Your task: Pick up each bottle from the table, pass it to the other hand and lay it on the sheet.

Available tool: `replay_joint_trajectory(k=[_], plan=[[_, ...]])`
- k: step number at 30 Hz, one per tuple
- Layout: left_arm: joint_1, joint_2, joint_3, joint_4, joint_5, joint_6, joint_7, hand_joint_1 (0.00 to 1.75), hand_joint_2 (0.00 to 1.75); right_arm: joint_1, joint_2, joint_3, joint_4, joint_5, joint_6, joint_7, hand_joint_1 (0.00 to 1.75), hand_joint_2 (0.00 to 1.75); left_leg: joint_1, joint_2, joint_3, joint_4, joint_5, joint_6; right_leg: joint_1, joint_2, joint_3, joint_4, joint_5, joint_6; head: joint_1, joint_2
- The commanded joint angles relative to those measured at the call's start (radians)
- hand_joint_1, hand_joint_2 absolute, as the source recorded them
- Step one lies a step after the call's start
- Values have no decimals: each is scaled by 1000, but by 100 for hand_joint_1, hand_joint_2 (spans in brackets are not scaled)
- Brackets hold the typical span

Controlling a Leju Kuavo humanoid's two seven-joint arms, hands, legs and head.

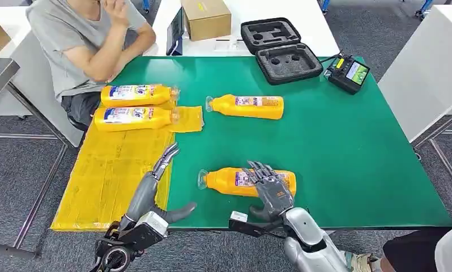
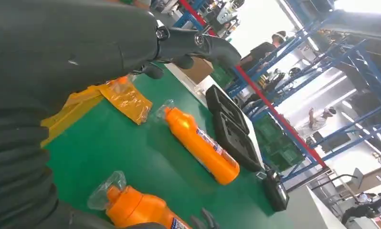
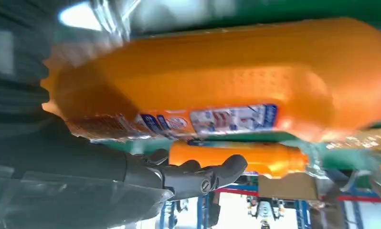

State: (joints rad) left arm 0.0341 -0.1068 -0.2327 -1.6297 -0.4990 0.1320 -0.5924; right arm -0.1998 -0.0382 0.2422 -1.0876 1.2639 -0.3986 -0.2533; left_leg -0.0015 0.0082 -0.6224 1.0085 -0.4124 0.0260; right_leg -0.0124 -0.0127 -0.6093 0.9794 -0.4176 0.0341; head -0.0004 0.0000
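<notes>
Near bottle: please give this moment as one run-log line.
right hand on near bottle, not lifted | left hand open | two bottles on sheet | far bottle waiting

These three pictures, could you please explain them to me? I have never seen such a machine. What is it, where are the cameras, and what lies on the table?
It is a humanoid robot with two silver arms. The wide picture comes from its head, looking down; the other two come from cameras at its wrists. On the green table lie four orange bottles: two on the yellow sheet, one far bottle, one near bottle. The right robot hand lies over the near bottle, which still rests on the table. The left robot hand is open and holds nothing. A seated person watches. A black case is behind.
</notes>
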Motion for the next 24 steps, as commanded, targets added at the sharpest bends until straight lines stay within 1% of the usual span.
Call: replay_joint_trajectory(k=[1,2,3,7,8,11,12,14,16,17,18,19,20,21,22,24], plan=[[-2,-10,8,20,1,5,4,0,175,-56,-12,-7,79,126,-33,108,0,175,1,0,5,-1,-2,-1,0,2,5,-1,-1,-1,0,0],[-2,-12,8,17,1,5,7,0,175,-57,-12,-16,81,142,-35,119,0,175,1,0,6,-1,-2,-1,1,2,6,-1,-1,-1,0,0],[-3,-12,8,15,1,4,8,0,175,-57,-12,-20,81,147,-36,121,0,175,0,-1,2,0,-1,-1,0,0,3,-1,-1,-1,0,0],[-3,-11,8,14,0,4,10,0,175,-59,-12,-20,84,154,-37,123,0,175,1,-1,5,0,-2,-1,1,1,5,-1,-1,-1,0,0],[-3,-11,8,14,0,4,10,0,175,-59,-12,-20,84,154,-37,123,0,175,0,-1,2,0,-1,-1,0,0,2,-1,0,-1,0,0],[5,-10,20,-10,-2,12,17,0,175,-113,3,-10,149,171,-48,135,0,175,1,1,6,0,-3,-2,1,3,6,-1,-2,-2,0,0],[8,-10,23,-14,-2,13,18,0,175,-118,4,-12,159,166,-55,136,0,175,0,1,4,-1,-1,-1,0,3,3,-1,-1,-1,0,0],[12,-10,24,-18,-2,14,19,0,175,-121,2,-15,169,168,-53,143,0,175,1,2,7,0,-3,-2,1,3,6,-1,-2,-2,0,0],[19,-9,26,-20,-2,16,18,0,175,-118,3,-18,172,163,-57,143,0,175,0,1,2,-1,-1,-1,0,1,2,-1,0,-1,0,0],[19,-9,26,-20,-2,16,18,0,175,-118,3,-18,172,163,-57,143,0,175,1,1,7,0,-3,-2,1,3,6,-1,-2,-1,0,0],[23,-8,27,-21,-2,16,18,0,175,-115,5,-19,175,161,-57,143,0,175,1,0,4,-1,-1,-1,1,1,4,-1,-1,-1,0,0],[26,-7,28,-21,-2,17,18,0,175,-115,8,-18,175,161,-57,143,0,175,1,1,6,0,-2,-1,1,2,5,-1,-1,-1,0,0],[39,-8,32,-34,-2,21,19,0,175,-113,13,-21,172,159,-46,151,0,175,1,1,4,-1,-1,-1,0,2,4,-1,-1,-1,0,0],[42,-7,33,-35,-2,21,19,0,175,-113,14,-21,171,159,-46,154,0,175,1,2,6,0,-3,-1,1,3,6,-1,-1,-1,0,0],[52,-7,35,-42,-6,24,18,0,175,-108,19,-21,159,157,-41,160,0,175,0,1,4,-1,-1,-1,0,2,4,-1,-1,-1,0,0],[57,-8,37,-44,-11,27,16,0,175,-102,23,-20,149,156,-18,174,0,175,1,2,5,-1,-2,-1,1,3,5,-1,-1,-1,0,0]])
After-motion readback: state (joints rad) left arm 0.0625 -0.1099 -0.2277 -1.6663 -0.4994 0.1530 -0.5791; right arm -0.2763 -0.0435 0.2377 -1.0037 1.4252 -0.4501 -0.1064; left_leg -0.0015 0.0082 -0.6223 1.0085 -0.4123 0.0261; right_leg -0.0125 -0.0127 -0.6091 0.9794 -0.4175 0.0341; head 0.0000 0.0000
